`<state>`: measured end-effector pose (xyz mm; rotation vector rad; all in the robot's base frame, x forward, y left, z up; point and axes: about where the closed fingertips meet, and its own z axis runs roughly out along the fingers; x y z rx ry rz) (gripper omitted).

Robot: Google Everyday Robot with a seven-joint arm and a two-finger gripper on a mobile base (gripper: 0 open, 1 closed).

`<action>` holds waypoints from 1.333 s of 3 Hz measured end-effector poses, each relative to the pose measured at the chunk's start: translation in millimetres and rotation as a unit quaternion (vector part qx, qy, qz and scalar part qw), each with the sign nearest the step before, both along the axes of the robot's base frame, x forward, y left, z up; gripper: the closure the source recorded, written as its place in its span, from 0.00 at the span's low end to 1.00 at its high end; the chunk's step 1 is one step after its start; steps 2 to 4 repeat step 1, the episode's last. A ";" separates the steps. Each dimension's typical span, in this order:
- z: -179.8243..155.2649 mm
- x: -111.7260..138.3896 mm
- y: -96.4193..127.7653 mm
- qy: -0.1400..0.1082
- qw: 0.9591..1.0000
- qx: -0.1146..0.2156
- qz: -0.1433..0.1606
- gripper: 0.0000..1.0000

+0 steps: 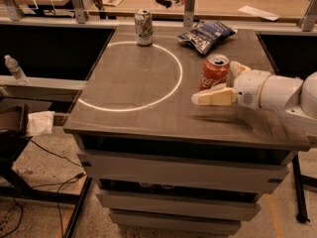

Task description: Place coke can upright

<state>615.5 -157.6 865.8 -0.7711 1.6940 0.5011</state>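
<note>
The red coke can (213, 72) stands upright on the dark table (133, 83), right of the white circle, its silver top facing up. My gripper (215, 83) reaches in from the right and straddles the can. It is open: the near finger (212, 97) lies low in front of the can, apart from it, and the far finger (238, 66) shows behind the can's right side. The white arm (277, 90) extends off to the right.
A white-and-green soda can (143, 28) stands upright at the back edge of the white circle (130, 76). A blue chip bag (205, 34) lies at the back right, just behind the coke can. A water bottle (16, 69) stands on a ledge at the left.
</note>
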 end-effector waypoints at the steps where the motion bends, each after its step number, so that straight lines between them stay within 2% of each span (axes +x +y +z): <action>1: -0.2 -0.1 -0.1 0.001 1.000 -0.001 0.000 0.00; 4: -0.2 -0.1 -0.1 0.001 1.000 -0.001 0.000 0.00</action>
